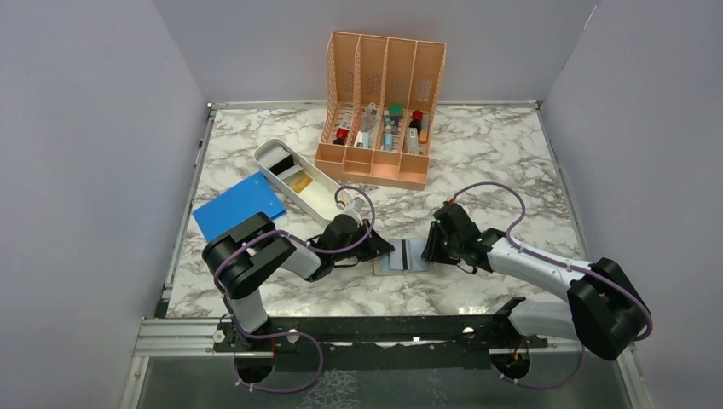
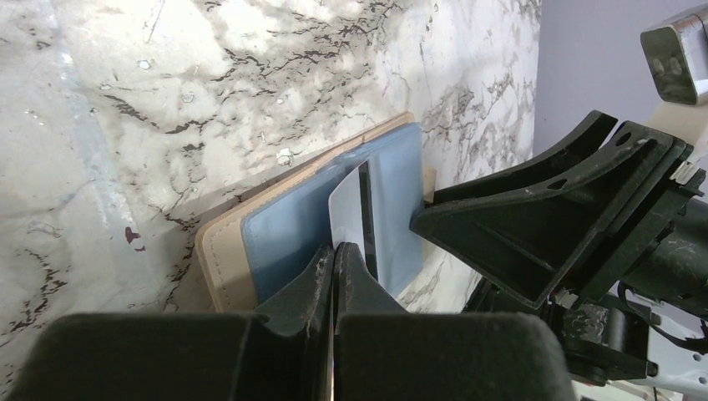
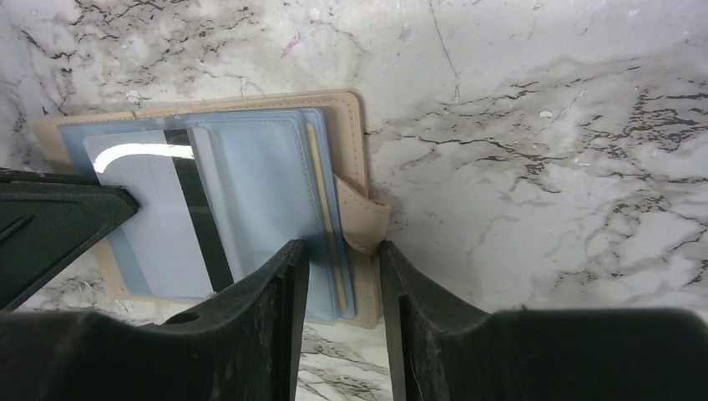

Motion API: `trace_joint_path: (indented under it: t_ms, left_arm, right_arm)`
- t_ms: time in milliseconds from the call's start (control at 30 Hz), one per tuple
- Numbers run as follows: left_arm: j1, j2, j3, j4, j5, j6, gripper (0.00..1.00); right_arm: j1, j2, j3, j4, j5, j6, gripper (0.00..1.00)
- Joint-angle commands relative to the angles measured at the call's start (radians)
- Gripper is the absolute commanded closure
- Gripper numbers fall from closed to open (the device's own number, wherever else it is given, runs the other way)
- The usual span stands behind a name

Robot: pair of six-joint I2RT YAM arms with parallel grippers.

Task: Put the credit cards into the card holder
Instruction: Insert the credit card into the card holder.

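Between the left gripper (image 2: pixel 336 259) fingers, pressed together, a credit card (image 2: pixel 345 209) is sitting half inside the card holder (image 2: pixel 219 251). The right gripper (image 3: pixel 342 248), slightly apart, is straddling its strap edge; grip unclear, bare table (image 3: pixel 543 167) lying beyond.

the left arm (image 1: pixel 256 256) goes up from its base to a raised elbow, then runs low to the right, its wrist close above the tabletop (image 1: pixel 494 170). the left gripper (image 1: pixel 381 250) points right toward the middle, jaws pressed nearly together on the edge of a card (image 2: pixel 349 209). in the left wrist view its fingers (image 2: pixel 296 292) meet with only that thin edge between them. the right arm (image 1: pixel 546 266) mirrors this, with its elbow out at the right and its forearm sloping down and left. the right gripper (image 1: pixel 429 247) faces the left one, near it but not touching. its fingers (image 3: pixel 267 317) stand a narrow gap apart, tips angled down at the tabletop.
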Motion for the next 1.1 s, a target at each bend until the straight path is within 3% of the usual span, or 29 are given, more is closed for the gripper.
trace_joint_path:
  t_ms: [0, 433, 867, 1067]
  left_arm:
    - [-0.005, 0.011, -0.002, -0.008, -0.054, 0.027, 1.0]
    - [-0.038, 0.031, 0.028, -0.007, -0.04, -0.003, 0.98]
    - [-0.042, -0.021, 0.022, -0.011, -0.036, -0.002, 0.69]
    - [-0.043, -0.073, 0.016, -0.049, -0.037, 0.006, 0.63]
  right_arm:
    - [0.004, -0.004, -0.026, -0.024, -0.03, 0.0, 0.59]
    - [0.004, -0.008, 0.002, -0.029, -0.055, 0.007, 0.57]
    - [0.002, -0.033, 0.079, -0.096, 0.007, -0.018, 0.49]
    - [-0.004, -0.015, 0.091, -0.092, 0.023, -0.033, 0.5]
